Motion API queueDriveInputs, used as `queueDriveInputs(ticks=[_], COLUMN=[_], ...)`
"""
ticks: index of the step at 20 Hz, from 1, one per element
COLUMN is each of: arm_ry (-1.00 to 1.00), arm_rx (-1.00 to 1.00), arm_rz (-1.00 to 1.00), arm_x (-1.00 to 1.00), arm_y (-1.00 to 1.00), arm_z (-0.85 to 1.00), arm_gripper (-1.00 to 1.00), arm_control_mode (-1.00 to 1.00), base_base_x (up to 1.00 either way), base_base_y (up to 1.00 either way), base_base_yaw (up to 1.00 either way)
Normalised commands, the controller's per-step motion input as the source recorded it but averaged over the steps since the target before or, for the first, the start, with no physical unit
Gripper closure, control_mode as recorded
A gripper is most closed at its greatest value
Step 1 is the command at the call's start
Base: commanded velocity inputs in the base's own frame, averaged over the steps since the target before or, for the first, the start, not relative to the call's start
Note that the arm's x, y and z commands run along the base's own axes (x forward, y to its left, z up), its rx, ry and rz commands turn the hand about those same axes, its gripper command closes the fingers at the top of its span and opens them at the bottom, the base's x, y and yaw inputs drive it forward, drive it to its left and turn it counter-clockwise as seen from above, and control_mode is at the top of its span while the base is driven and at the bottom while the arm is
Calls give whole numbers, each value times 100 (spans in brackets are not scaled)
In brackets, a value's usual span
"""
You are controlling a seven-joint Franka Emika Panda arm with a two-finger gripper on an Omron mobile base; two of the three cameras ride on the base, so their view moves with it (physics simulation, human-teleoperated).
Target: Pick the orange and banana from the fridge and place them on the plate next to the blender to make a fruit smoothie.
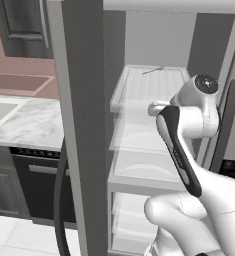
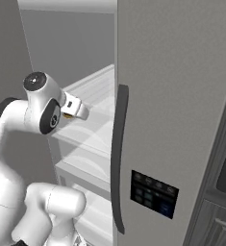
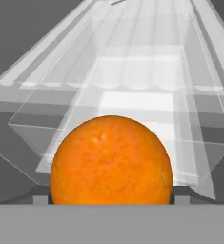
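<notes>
- Orange (image 3: 111, 161) sat close before the hand camera inside the fridge (image 1: 79, 125), above its clear shelves.
- Gripper (image 3: 111, 202) stood spread wide on either side of the fruit; a firm hold could not be judged.
- Round fruit could roll off or slip if the jaws closed off-centre.

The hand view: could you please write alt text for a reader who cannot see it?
A round bright-orange orange fills the lower middle of the picture, very close to the camera, between the gripper's small dark fingers at the bottom edge. Behind it, clear glass fridge shelves and a translucent drawer recede toward the grey back of the fridge.
</notes>
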Motion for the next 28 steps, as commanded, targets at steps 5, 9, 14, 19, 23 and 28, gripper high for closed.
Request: queueDriveInputs(ticks=[5,9,14,19,23,28], arm_ry=[6,12,9,-2,-5,0], arm_rx=[0,0,0,-1,-1,0], arm_rz=[0,0,0,2,5,0], arm_x=[-100,-86,-15,-9,-16,0], arm_y=[0,0,0,0,0,0], arm_z=[-20,-51,-29,-10,0,0], arm_gripper=[100,100,100,100,100,100], arm_control_mode=[-100,-100,-100,-100,100,100], base_base_x=[0,0,0,0,-72,-100], base_base_y=[0,0,0,0,0,0], base_base_yaw=[0,0,0,0,29,49])
